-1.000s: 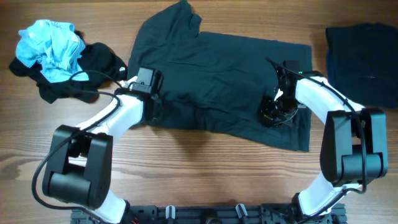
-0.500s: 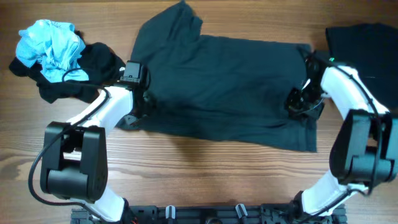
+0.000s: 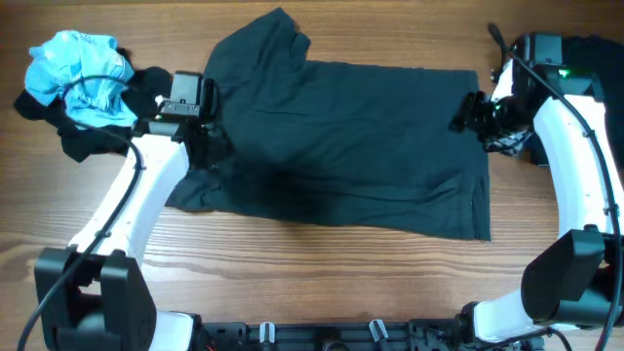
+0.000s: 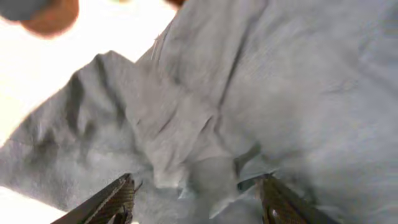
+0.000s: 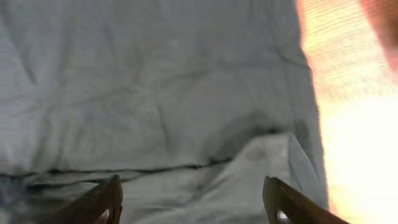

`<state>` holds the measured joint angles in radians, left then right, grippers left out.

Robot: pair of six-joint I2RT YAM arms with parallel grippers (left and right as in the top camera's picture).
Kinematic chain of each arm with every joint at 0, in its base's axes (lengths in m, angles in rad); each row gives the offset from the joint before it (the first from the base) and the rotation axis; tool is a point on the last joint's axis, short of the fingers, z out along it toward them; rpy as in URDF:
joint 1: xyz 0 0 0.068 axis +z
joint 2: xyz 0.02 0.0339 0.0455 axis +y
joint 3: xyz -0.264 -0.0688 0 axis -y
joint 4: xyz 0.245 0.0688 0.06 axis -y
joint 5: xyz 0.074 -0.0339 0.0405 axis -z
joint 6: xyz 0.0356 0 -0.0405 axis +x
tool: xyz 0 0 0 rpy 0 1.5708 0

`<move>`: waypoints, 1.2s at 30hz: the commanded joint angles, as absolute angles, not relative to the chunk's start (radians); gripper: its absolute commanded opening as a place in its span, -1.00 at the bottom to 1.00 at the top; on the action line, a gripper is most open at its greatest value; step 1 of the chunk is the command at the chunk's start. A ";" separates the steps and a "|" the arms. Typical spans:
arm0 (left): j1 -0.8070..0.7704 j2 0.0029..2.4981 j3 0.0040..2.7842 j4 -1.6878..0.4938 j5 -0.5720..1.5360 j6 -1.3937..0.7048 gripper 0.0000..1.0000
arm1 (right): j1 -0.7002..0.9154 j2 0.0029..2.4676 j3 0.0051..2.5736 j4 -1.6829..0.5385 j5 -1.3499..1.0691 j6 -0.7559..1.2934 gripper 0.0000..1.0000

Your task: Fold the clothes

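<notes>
A large black T-shirt [image 3: 341, 136] lies spread flat across the middle of the table, one sleeve sticking up at the top left. My left gripper [image 3: 207, 146] hovers over its left edge, jaws open, with rumpled fabric [image 4: 186, 143] below and nothing between the fingers [image 4: 118, 199]. Over the shirt's right edge my right gripper [image 3: 476, 112] is open too. Its wrist view shows the flat cloth and a hem line [image 5: 155, 167] under the spread fingertips [image 5: 283, 199]. A light blue garment [image 3: 80, 70] lies crumpled on a black one [image 3: 146, 97] at the far left.
A folded dark garment [image 3: 595, 58] sits at the far right edge, partly behind the right arm. Bare wooden tabletop [image 3: 322, 273] runs along the front below the shirt. The arm bases stand at the front edge.
Both grippers were shut on the shirt near its left and right edges, and have now opened, let go and risen.
</notes>
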<state>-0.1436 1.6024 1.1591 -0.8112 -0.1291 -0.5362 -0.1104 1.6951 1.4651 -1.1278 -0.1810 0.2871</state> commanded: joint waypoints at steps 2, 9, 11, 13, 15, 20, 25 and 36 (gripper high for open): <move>-0.138 1.623 1.338 -0.717 -0.080 -0.408 0.24 | -0.106 1.696 1.476 -1.031 -0.253 0.239 0.58; -0.137 1.921 1.786 -0.860 -0.076 -0.290 0.30 | -0.073 1.713 1.557 -0.953 -0.207 0.180 0.47; -0.129 2.028 1.937 -0.896 -0.068 -0.291 0.31 | -0.056 1.748 1.616 -0.937 -0.155 0.148 0.45; -0.120 2.102 2.033 -0.881 -0.068 -0.291 0.32 | -0.043 1.802 1.676 -0.925 -0.136 0.111 0.45; -0.113 2.150 2.081 -0.842 -0.068 -0.291 0.31 | -0.034 1.855 1.716 -0.904 -0.121 0.103 0.46; -0.114 2.245 2.085 -0.651 -0.068 -0.290 0.31 | 0.004 1.998 1.748 -0.793 -0.118 0.105 0.53; -0.129 2.360 2.086 -0.530 -0.069 -0.241 0.25 | 0.033 2.099 1.748 -0.686 -0.082 0.116 0.53; -0.140 2.526 2.086 -0.319 -0.072 -0.212 0.17 | 0.031 2.228 1.748 -0.503 0.057 0.105 0.50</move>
<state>-0.1265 2.4935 2.0670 -0.3618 -0.0769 -0.2375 0.0338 2.1910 1.7329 -0.5064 0.0174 0.1249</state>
